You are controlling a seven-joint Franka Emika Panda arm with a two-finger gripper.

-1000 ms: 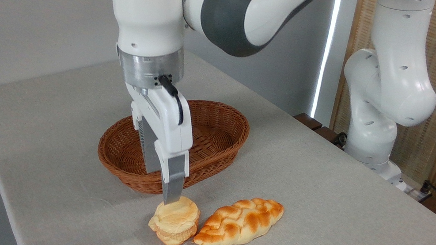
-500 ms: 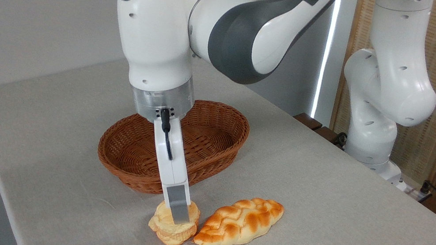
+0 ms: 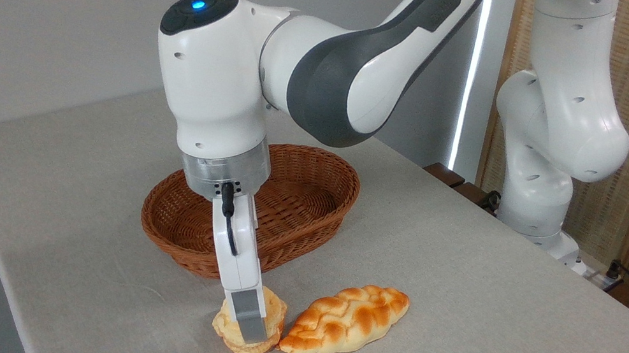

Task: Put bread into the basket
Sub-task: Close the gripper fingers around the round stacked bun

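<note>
While its jaw gap stays hidden, the gripper (image 3: 247, 328) straddles the puffy layered bread (image 3: 249, 327) beside the woven basket (image 3: 310, 201).

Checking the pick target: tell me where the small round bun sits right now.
The bun sits on the table near its front edge, under the gripper, just in front of the basket and beside the left end of the braided loaf.
</note>
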